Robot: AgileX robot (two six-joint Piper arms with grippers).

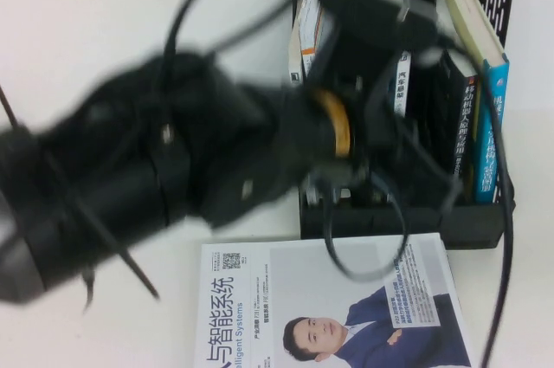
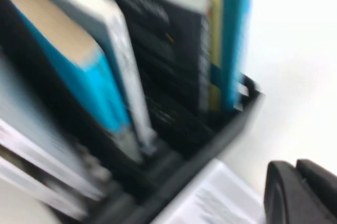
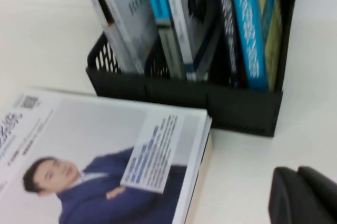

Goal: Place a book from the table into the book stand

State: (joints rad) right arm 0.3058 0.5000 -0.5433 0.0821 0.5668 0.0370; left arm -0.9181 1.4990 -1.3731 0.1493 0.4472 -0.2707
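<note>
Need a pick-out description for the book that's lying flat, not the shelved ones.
The black book stand sits on the white table; the white book lies flat right in front of it. Unlike the upright shelved books, its cover shows a suited man. The left gripper hangs by the stand, the right gripper beside the flat book.

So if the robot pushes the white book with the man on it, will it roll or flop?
Probably neither. The white book lies flat on the table, so it would likely slide. It looks thick, so probably fairly stiff and heavy. Its cover seems glossy, maybe slippery.
</note>
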